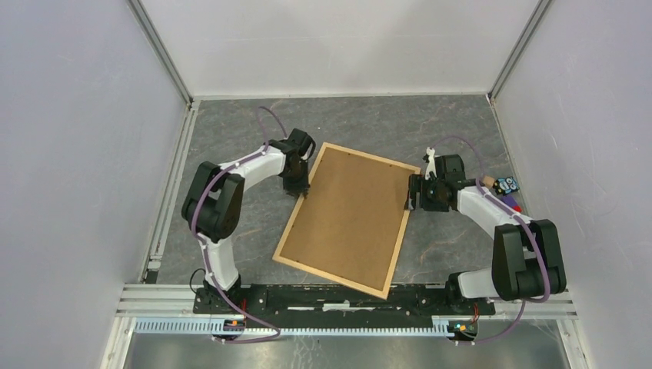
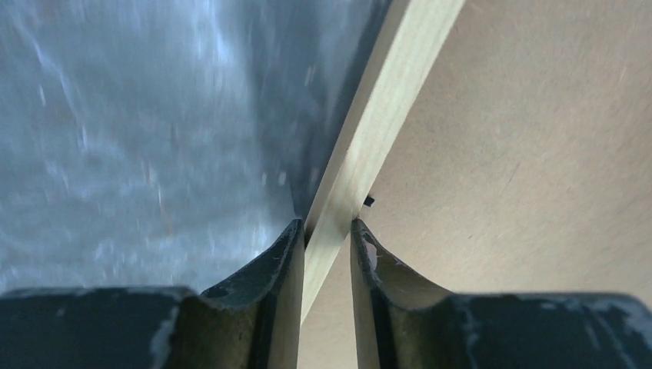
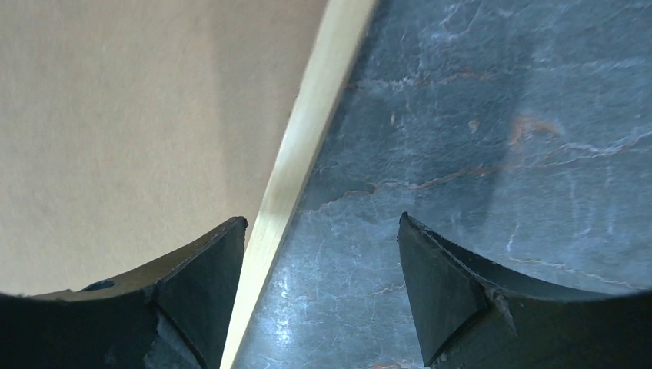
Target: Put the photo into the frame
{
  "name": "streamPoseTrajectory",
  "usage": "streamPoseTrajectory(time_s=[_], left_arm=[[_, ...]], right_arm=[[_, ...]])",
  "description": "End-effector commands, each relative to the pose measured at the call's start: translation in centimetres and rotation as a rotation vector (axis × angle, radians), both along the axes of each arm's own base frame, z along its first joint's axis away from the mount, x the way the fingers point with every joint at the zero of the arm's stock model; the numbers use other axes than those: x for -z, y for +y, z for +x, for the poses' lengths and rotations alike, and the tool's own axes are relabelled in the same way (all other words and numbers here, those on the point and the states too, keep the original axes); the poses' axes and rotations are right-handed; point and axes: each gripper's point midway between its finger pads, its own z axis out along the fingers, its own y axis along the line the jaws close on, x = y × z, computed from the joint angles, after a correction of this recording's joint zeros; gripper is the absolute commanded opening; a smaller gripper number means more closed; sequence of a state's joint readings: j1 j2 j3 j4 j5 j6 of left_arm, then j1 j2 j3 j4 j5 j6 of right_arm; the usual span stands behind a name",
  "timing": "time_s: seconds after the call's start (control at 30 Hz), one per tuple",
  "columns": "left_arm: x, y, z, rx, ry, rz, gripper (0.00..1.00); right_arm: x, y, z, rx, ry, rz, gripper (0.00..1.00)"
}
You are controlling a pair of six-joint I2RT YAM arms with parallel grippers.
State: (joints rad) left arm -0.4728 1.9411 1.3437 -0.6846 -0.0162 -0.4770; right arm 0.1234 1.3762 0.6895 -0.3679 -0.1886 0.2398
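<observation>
The frame (image 1: 330, 277) lies flat and askew in the middle of the tabletop (image 1: 384, 123), its opening filled by the brown board (image 1: 346, 219). The photo is not in view, and I cannot tell whether it sits under the board. The left tool (image 2: 327, 231) straddles the frame's left strip, a finger on each side. The right tool (image 3: 323, 231) stands apart, straddling the right strip without gripping it. Judging by this, the insertion is either unstarted or hidden. The board likely has to come out first.
</observation>
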Motion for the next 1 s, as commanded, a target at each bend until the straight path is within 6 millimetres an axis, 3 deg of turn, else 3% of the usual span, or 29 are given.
streamPoseTrajectory(time_s=[0.0, 0.17, 0.3, 0.37, 0.43, 0.57, 0.77, 0.97], left_arm=[[0.1, 1.2, -7.7, 0.013, 0.158, -0.008, 0.27], [-2.1, 1.0, -8.8, 0.049, 0.138, -0.067, 0.35], [-3.6, 0.8, -6.6, 0.053, 0.089, -0.071, 0.51], [-3.7, 0.9, -5.4, 0.050, 0.078, -0.055, 0.61], [-3.5, 1.1, -4.1, 0.042, 0.077, -0.020, 0.65], [-2.0, 1.2, -3.0, 0.047, 0.094, 0.023, 0.56], [0.0, 2.2, -3.2, 0.073, 0.121, 0.092, 0.37], [0.9, 2.9, -3.9, 0.062, 0.122, 0.108, 0.28]], right_arm=[[-1.4, -1.2, 1.9, 0.012, -0.036, -0.074, 0.78], [-1.6, -1.3, 2.2, 0.006, -0.019, -0.083, 0.78], [-1.5, -2.2, 2.3, 0.015, 0.010, -0.135, 0.78], [-1.8, -2.2, 2.6, 0.019, 0.005, -0.135, 0.77], [-2.1, -1.7, 3.0, 0.017, -0.003, -0.116, 0.76], [-2.4, -1.1, 3.8, 0.014, -0.001, -0.085, 0.74], [-2.0, 0.6, 4.6, -0.015, 0.019, -0.044, 0.67], [-0.9, -0.1, 5.1, 0.017, 0.048, -0.085, 0.61]])
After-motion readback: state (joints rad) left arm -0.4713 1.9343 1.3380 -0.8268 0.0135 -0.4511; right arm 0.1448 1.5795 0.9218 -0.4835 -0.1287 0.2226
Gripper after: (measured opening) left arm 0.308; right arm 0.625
